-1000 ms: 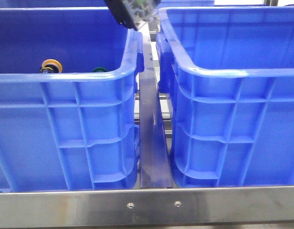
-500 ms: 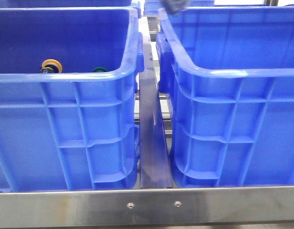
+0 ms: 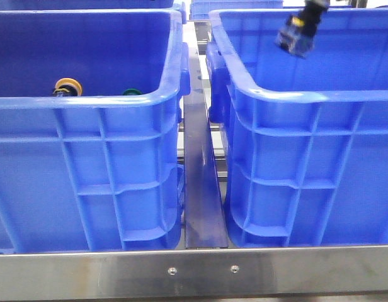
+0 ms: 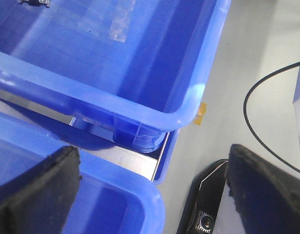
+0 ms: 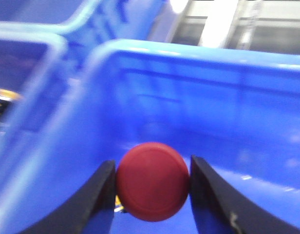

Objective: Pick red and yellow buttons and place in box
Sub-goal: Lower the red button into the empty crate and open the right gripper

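Note:
My right gripper (image 5: 151, 162) is shut on the red button (image 5: 152, 183), its domed cap squeezed between the two dark fingers. In the front view the right gripper (image 3: 296, 34) hangs blurred over the inside of the right blue box (image 3: 320, 95), near its back wall. The yellow button (image 3: 68, 87) lies inside the left blue box (image 3: 87, 100), its cap just above the front rim. My left gripper (image 4: 152, 195) is open and empty, above a box corner and the floor; it does not show in the front view.
A green-capped button (image 3: 131, 92) lies in the left box, right of the yellow one. A metal rail (image 3: 203, 182) runs between the boxes, with a steel frame bar (image 3: 194, 270) in front. The left wrist view shows a black cable (image 4: 257, 92) and a dark device (image 4: 208, 204) on the floor.
My right gripper has moved right, from above the left box's right rim, across the gap, to over the right box, and has come lower into view.

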